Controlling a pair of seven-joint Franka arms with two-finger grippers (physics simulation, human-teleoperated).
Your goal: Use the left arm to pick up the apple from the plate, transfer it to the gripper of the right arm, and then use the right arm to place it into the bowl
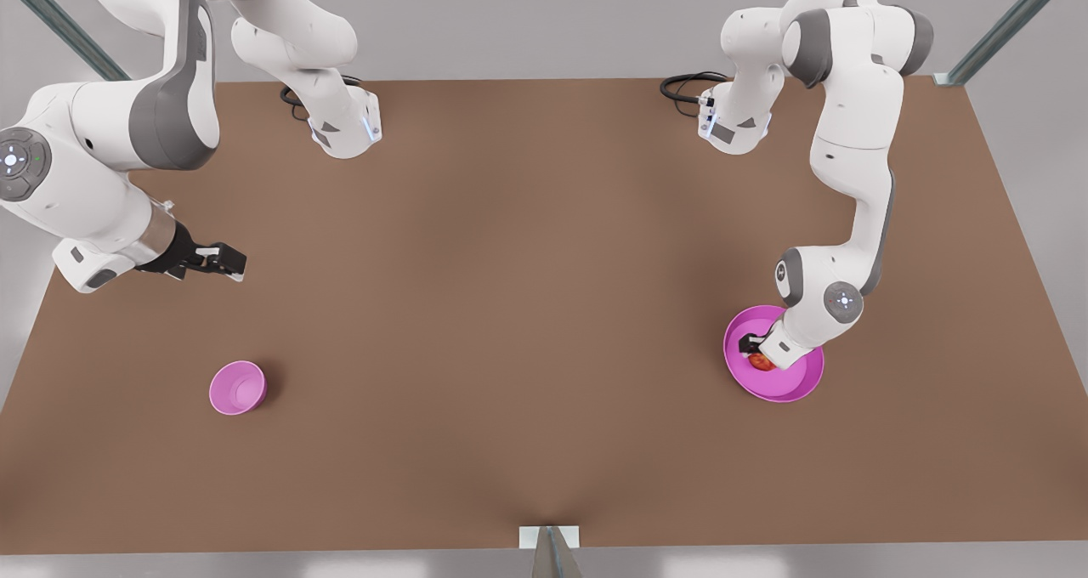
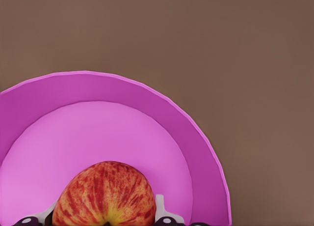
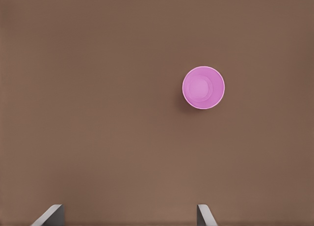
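Red-and-yellow apple [image 2: 104, 194] sits on the magenta plate [image 2: 196, 137], my left pincer [image 1: 756, 350] straddling it, grip unclear; right pincer [image 1: 223, 261] released.

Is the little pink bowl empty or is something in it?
Empty. The bowl shows a bare pink inside. The apple sits on the plate, between the left gripper's fingers.

White arms [image 1: 854, 136], grey joints, black end effectors [image 1: 223, 261]

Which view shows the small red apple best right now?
The left wrist view: the small red-and-yellow apple sits close up on the wide magenta plate. The front view shows a red sliver beneath the left gripper.
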